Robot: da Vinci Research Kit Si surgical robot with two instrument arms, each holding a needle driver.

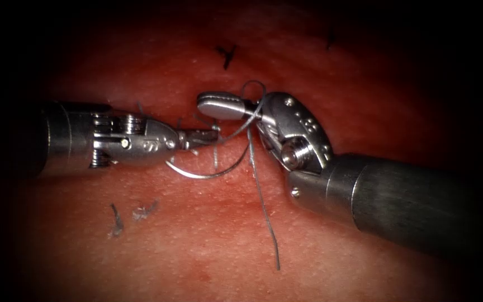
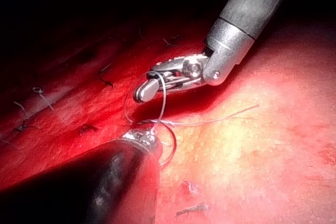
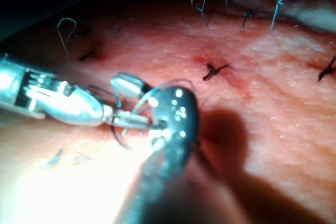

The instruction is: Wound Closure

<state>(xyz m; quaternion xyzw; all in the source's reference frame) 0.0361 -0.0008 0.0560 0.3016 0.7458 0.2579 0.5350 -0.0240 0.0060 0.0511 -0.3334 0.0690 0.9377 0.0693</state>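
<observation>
1. Looking down through the endoscope, I see my left tool (image 1: 199, 137) come in level from the left, its short jaws pressed together on the thread (image 1: 264, 207) near the middle of the tissue (image 1: 208, 246).
2. My right tool (image 1: 225, 106) enters from the lower right, with its wrist bent so the jaws point left, just above the left tool's tip.
3. Its jaws look closed; thread loops around them near their base, but I cannot tell whether they pinch it.
4. The needle (image 1: 208, 174) lies as a thin curved arc just under the left tool's tip, on the tissue surface; neither tool holds it, and I cannot tell if either end is in the tissue.
5. One strand of thread runs from the two tips down towards the lower edge of the tissue and ends free there.
6. In the left wrist view the thread (image 2: 163, 95) hangs over the right tool (image 2: 144, 92) and crosses itself in a loop beside my left tool (image 2: 144, 136).
7. Cut ends of thread (image 1: 117, 221) lie on the tissue towards its lower left, and dark finished stitches (image 1: 227, 55) sit towards its upper edge.
</observation>
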